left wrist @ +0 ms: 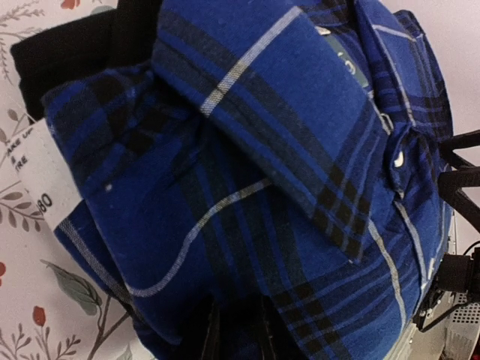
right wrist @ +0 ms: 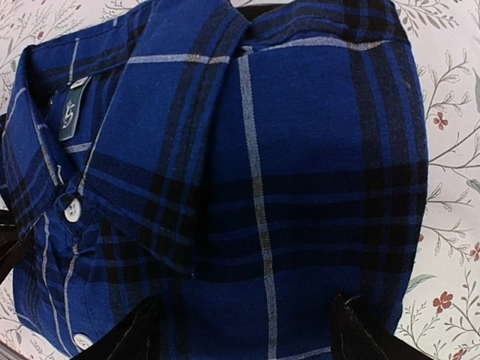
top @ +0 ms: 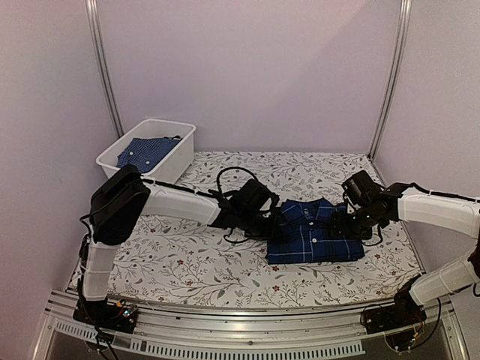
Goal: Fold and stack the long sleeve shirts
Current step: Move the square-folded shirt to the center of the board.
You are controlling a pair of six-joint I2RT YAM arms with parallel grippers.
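Note:
The navy-and-blue plaid shirt (top: pixel 315 234) lies folded on the floral table, collar towards the back. It fills the left wrist view (left wrist: pixel 247 172) and the right wrist view (right wrist: pixel 255 172). A black shirt (left wrist: pixel 67 52) lies under it, with only an edge showing; it also shows in the right wrist view (right wrist: pixel 279 10). My left gripper (top: pixel 274 225) is at the shirt's left edge, its fingers (left wrist: pixel 210 334) close together on a fold of plaid cloth. My right gripper (top: pixel 352 222) is at the shirt's right edge, its fingers (right wrist: pixel 360 334) wide apart over the cloth.
A white bin (top: pixel 180 142) stands at the back left with a blue dotted garment (top: pixel 146 152) in it. The table carries a floral cloth (top: pixel 187 262). Metal posts stand at both back corners, and a metal rail runs along the near edge.

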